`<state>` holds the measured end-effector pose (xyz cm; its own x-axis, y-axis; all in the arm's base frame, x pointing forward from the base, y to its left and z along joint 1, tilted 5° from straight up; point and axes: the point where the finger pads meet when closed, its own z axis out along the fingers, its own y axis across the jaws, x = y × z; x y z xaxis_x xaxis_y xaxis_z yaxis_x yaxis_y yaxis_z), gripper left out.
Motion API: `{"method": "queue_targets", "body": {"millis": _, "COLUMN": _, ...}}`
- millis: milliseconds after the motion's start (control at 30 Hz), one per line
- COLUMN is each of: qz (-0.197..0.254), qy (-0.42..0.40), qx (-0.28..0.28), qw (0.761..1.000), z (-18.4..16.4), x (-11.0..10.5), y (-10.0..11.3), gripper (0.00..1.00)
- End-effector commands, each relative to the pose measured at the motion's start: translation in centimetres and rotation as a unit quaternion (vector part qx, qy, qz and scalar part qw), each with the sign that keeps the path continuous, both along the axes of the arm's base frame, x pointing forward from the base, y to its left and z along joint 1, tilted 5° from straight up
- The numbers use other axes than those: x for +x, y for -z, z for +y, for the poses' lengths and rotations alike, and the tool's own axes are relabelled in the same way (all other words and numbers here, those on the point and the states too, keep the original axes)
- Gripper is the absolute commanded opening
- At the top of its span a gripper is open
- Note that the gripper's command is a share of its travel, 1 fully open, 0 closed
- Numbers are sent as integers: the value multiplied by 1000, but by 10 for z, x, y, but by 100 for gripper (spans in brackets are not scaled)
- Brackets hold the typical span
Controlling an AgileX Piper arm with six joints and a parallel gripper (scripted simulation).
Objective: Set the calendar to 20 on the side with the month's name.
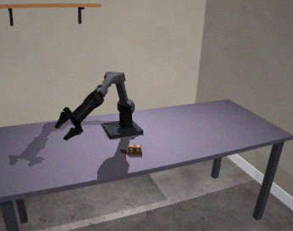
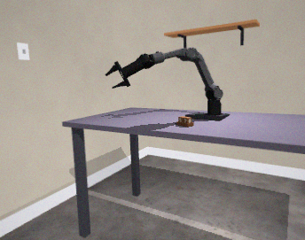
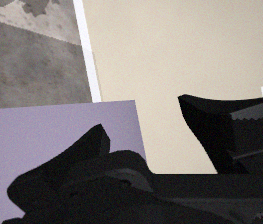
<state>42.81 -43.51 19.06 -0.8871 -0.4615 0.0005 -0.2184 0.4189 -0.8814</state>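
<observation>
Calendar sits on the tabletop unheld; date unconfirmed, release not yet relevant

Calendar (image 1: 135, 150) (image 2: 185, 121): small, orange-brown, just below the frame centre in the top view, also below centre, slightly right, in the exterior view. Not in the wrist view. Looks level on the tabletop (image 1: 197, 133) (image 2: 121, 121) (image 3: 52, 130). Two cubes seem to be side by side in it, light marks on the faces. Digits too small to read, so can't say what date shows, whether anything is upright, or which side carries the month. Can't tell if both cubes are flat on the tray floor either.

Arm base plate (image 1: 109, 130) (image 2: 222, 117) is near it, up and to the left in the top view, up and to the right in the exterior view. Gripper (image 1: 64, 130) (image 2: 109, 81) (image 3: 141, 120) is up in the air, well apart from the calendar, left of centre in both room views. Fingers spread wide, nothing between them.

Progress, my read: tray placement looks fine as is, cube work unverified. Left: read the faces, turn or swap whichever cube is wrong, seat both flat with 20 on the month side, let go, let it settle. Next call is an approach with a closer look at the digits.
</observation>
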Motion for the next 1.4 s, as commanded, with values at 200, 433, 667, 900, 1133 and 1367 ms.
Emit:
{"method": "queue_targets", "body": {"millis": 200, "qz": -1, "qy": 0, "qx": -1, "qw": 1000, "z": 0, "x": 0, "y": -1, "gripper": 100}}
{"method": "queue_targets", "body": {"millis": 433, "qz": -1, "qy": 0, "qx": -1, "qw": 1000, "z": 0, "x": 0, "y": -1, "gripper": 100}}
{"method": "queue_targets", "body": {"millis": 667, "qz": -11, "qy": 14, "qx": 24, "qw": 1000, "z": 12, "x": -1, "y": 4, "gripper": 100}}
{"method": "queue_targets", "body": {"millis": 900, "qz": -49, "qy": 137, "qx": 224, "qw": 964, "z": 122, "x": -22, "y": 56, "gripper": 100}}
{"method": "queue_targets", "body": {"millis": 1133, "qz": -34, "qy": 231, "qx": 350, "qw": 907, "z": 214, "x": -53, "y": 88, "gripper": 100}}
{"method": "queue_targets", "body": {"millis": 1367, "qz": 41, "qy": 363, "qx": 482, "qw": 796, "z": 351, "x": -120, "y": 109, "gripper": 100}}
